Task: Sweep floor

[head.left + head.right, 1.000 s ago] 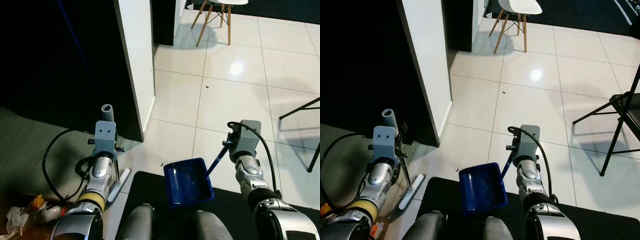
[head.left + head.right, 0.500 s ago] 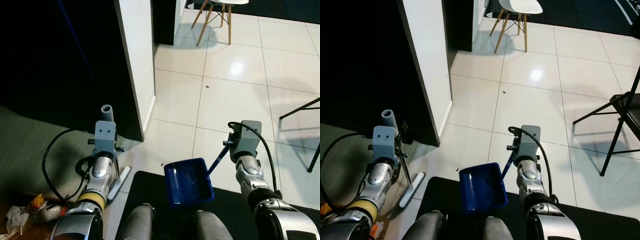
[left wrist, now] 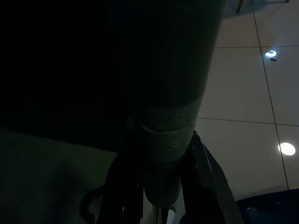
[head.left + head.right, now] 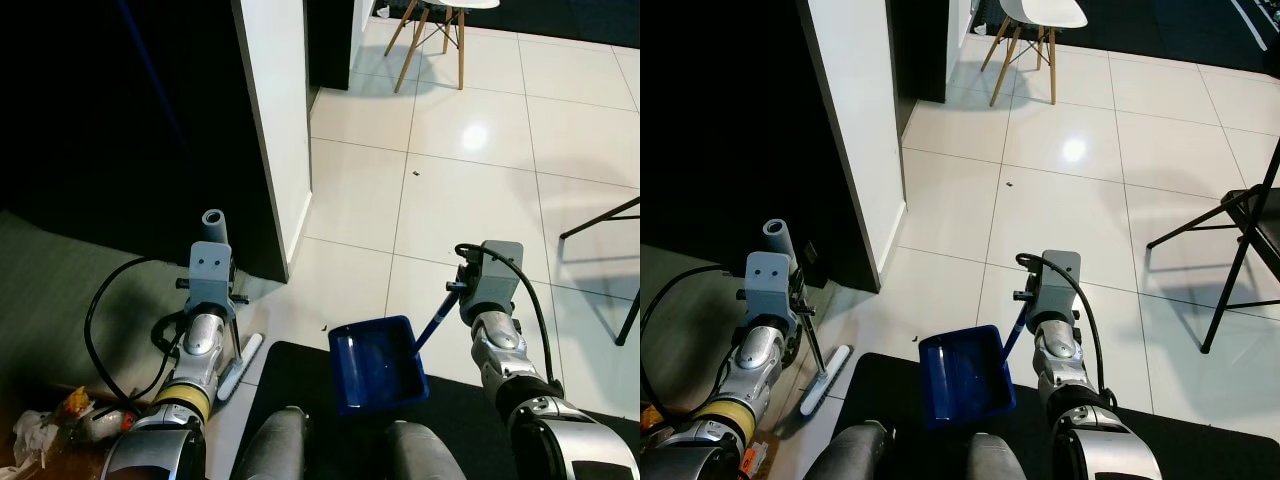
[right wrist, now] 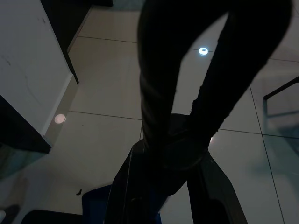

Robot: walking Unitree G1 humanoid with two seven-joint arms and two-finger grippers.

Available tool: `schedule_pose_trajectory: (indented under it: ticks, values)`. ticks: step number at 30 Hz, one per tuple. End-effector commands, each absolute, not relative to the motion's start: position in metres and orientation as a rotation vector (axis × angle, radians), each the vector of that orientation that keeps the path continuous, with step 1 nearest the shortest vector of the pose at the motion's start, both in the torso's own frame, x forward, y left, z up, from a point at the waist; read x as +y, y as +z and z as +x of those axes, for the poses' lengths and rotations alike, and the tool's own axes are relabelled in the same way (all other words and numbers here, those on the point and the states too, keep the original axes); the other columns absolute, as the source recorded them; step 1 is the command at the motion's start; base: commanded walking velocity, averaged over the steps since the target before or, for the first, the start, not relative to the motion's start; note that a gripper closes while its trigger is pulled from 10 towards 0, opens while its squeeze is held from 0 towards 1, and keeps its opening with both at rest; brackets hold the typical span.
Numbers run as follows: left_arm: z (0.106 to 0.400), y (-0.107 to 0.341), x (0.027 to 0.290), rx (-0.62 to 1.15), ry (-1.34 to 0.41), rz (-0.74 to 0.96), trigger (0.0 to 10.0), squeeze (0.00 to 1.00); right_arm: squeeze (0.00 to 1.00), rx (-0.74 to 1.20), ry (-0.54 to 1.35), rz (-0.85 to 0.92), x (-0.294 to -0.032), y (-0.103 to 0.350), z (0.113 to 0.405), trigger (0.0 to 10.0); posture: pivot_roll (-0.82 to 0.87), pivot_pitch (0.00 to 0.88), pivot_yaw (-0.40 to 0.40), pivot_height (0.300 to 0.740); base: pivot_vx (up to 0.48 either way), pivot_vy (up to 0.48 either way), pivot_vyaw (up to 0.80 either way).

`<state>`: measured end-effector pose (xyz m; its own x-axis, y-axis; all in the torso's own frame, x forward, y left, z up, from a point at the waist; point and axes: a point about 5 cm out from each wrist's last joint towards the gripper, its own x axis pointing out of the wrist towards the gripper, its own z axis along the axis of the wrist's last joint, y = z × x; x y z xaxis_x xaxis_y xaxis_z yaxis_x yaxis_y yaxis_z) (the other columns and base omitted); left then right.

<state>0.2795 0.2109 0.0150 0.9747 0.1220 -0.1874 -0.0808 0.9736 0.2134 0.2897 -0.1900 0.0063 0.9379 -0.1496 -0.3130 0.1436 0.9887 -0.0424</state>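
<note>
On the near left of the scene, my left end effector (image 3: 161, 186) was clamped on the grey handle of the broom (image 4: 780, 245), whose thin shaft ran down to a pale brush head (image 4: 824, 366) lying on the floor beside the edge of a black mat (image 4: 1200, 445). To the right, my right end effector (image 5: 163, 163) was clamped on the dark handle (image 4: 432, 322) of the blue dustpan (image 4: 375, 363), which hung tilted over the far edge of the mat, just in front of my legs (image 4: 275, 445). The white tiled floor (image 4: 470, 200) stretched away ahead, glossy with a bright light reflection, and a small dark speck of debris (image 4: 415, 174) lay on it well beyond the dustpan; another tiny speck (image 4: 323, 326) sat near the mat's far edge, close to the dustpan. A white wall corner (image 4: 280, 120) stood on the far left with darkness beside it. A chair with wooden legs (image 4: 430, 35) stood at the far end, and a black folding chair (image 4: 1240, 250) at the right. Some crumpled litter (image 4: 50, 425) lay at the near left corner.
</note>
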Motion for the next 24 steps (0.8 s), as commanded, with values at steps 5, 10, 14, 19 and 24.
schedule_pose_trajectory:
  ticks: [5,10,14,19,24]
  values:
    - [0.2813,0.0198,0.2154,0.177,0.107,0.211,10.0,0.0,0.0,0.357,-0.139,-0.048,-0.1916,-0.0007,0.2835,10.0,0.03,0.054,-0.033,0.74,0.0,0.0,0.0]
    - [0.2821,0.02,0.2149,0.178,0.104,0.209,10.0,0.0,0.0,0.356,-0.138,-0.047,-0.1915,-0.0004,0.2839,10.0,0.02,0.049,-0.03,0.74,0.0,0.0,0.0]
    - [0.2825,0.02,0.2148,0.181,0.102,0.206,10.0,0.0,0.0,0.354,-0.137,-0.043,-0.1915,-0.0001,0.2842,10.0,0.02,0.045,-0.029,0.74,0.0,0.0,0.0]
    - [0.2827,0.0199,0.2147,0.183,0.101,0.202,10.0,0.0,0.0,0.354,-0.134,-0.04,-0.1911,-0.0002,0.2842,10.0,0.02,0.043,-0.028,0.74,0.0,0.367,0.0]
    - [0.2832,0.0204,0.2152,0.183,0.099,0.202,10.0,0.0,0.0,0.352,-0.132,-0.038,-0.1906,-0.0001,0.2842,10.0,0.02,0.041,-0.026,0.74,0.0,0.48,0.0]
